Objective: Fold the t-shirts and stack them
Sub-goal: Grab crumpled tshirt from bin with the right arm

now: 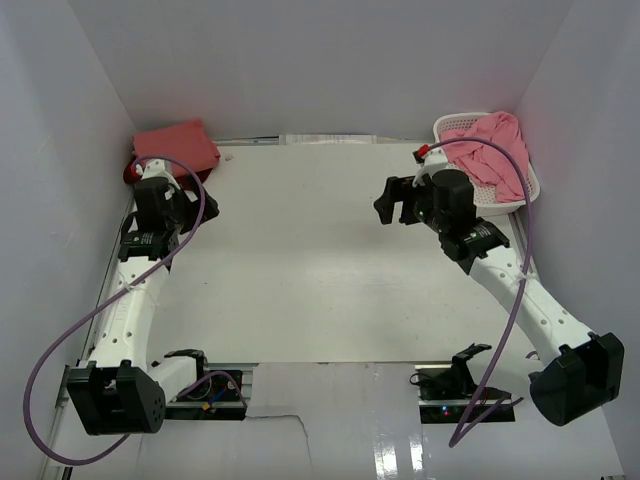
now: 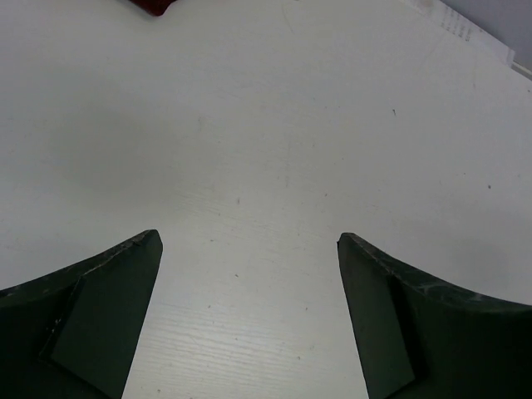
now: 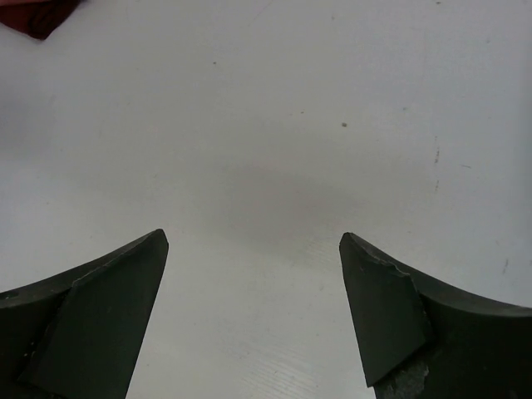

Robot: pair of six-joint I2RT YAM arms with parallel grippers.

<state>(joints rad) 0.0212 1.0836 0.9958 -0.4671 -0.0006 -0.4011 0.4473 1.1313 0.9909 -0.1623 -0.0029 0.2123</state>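
Note:
A folded salmon pink t-shirt [image 1: 176, 143] lies at the table's far left, on top of a dark red t-shirt [image 1: 131, 172] whose edge shows beneath it. A rose pink t-shirt [image 1: 495, 150] lies crumpled in the white mesh basket [image 1: 452, 123] at the far right. My left gripper [image 1: 203, 207] is open and empty, just in front of the folded pile. My right gripper [image 1: 387, 204] is open and empty, left of the basket. The left wrist view shows the open left gripper [image 2: 249, 241] over bare table, with a dark red corner [image 2: 154, 7] at the top. The right wrist view shows the open right gripper [image 3: 253, 239] and a dark red corner [image 3: 33, 17].
The white table [image 1: 300, 250] is boxed in by white walls on the left, back and right. Purple cables loop beside both arms. The basket stands against the right wall.

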